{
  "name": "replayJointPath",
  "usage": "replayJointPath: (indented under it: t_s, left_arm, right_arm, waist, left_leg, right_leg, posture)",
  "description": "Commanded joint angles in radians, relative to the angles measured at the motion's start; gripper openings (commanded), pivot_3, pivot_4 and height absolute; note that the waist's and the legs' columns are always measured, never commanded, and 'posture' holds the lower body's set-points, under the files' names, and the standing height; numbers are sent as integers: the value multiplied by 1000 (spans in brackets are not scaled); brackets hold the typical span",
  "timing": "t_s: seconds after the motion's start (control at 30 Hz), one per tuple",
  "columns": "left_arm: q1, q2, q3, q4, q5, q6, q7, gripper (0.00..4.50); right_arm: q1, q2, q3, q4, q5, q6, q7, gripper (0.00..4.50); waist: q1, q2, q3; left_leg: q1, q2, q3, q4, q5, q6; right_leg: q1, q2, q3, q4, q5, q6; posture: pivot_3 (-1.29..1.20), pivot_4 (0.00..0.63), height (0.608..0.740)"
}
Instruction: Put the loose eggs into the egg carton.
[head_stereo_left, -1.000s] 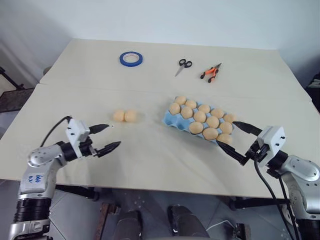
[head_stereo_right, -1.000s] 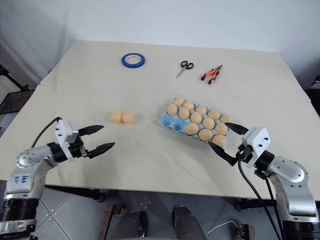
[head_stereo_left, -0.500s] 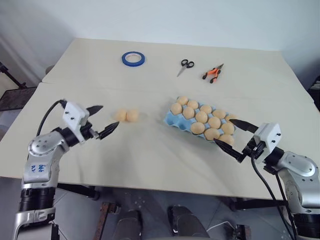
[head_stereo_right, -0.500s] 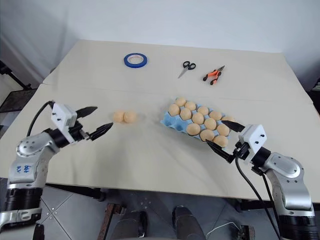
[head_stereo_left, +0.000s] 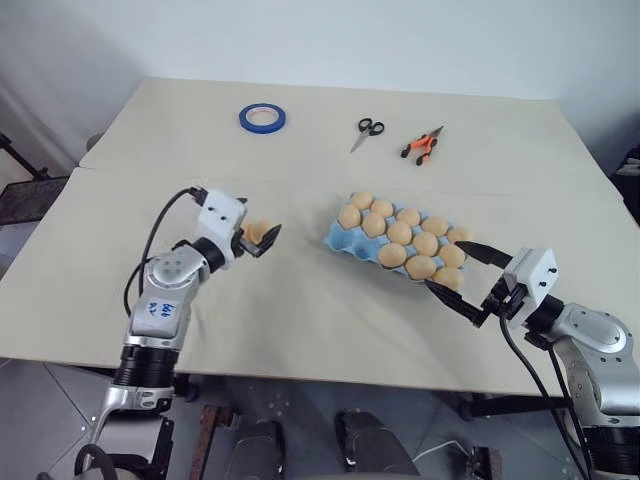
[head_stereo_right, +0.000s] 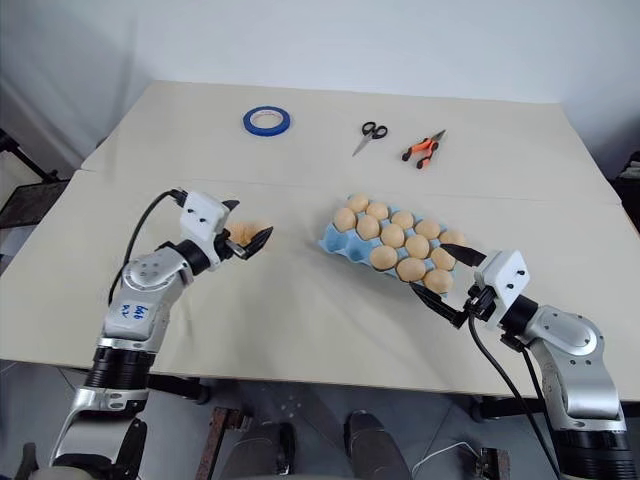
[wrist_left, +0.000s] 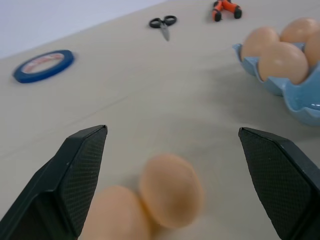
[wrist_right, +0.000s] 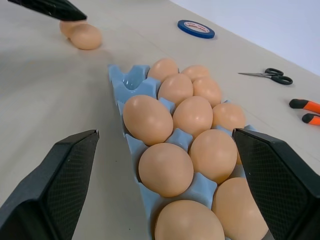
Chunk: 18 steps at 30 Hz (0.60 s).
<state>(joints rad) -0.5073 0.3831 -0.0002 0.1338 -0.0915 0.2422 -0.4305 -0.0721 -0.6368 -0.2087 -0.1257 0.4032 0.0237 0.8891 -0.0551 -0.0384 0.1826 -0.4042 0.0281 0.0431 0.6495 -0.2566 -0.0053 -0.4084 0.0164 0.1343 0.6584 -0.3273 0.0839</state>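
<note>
left gripper (wrist_left: 170, 150) swung in from the near edge, now wide apart straddling the two loose eggs (wrist_left: 170, 190), no grasp yet | right gripper (wrist_right: 165, 145) parked, spread, egg carton (wrist_right: 131, 85) just ahead, two cups free | tape roll (head_stereo_left: 262, 117), scissors (head_stereo_left: 366, 131), pliers (head_stereo_left: 422, 145) far beyond on surface (head_stereo_left: 300, 310), path unobstructed

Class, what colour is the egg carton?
Light blue; the egg carton shows best in the right wrist view.
</note>
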Motion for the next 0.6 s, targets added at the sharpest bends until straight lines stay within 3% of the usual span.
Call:
replayJointPath:
  t_s: [0.03,0.6]
  left_arm:
    - [-46,-22,-24,26,33,-34,18,4477]
    - [-78,-75,-58,84,84,84,67,4477]
  right_arm:
    - [-5,-11,-18,-23,8,-10,2,4500]
    - [28,-12,-31,-51,12,-6,-13,4500]
  waist:
    - [1,0,0]
    - [0,0,0]
  left_leg:
    - [0,0,0,0,0,0]
    - [0,0,0,0,0,0]
  right_leg:
    - [0,0,0,0,0,0]
    - [0,0,0,1,0,0]
  posture:
    - [0,150,740]
    - [0,150,740]
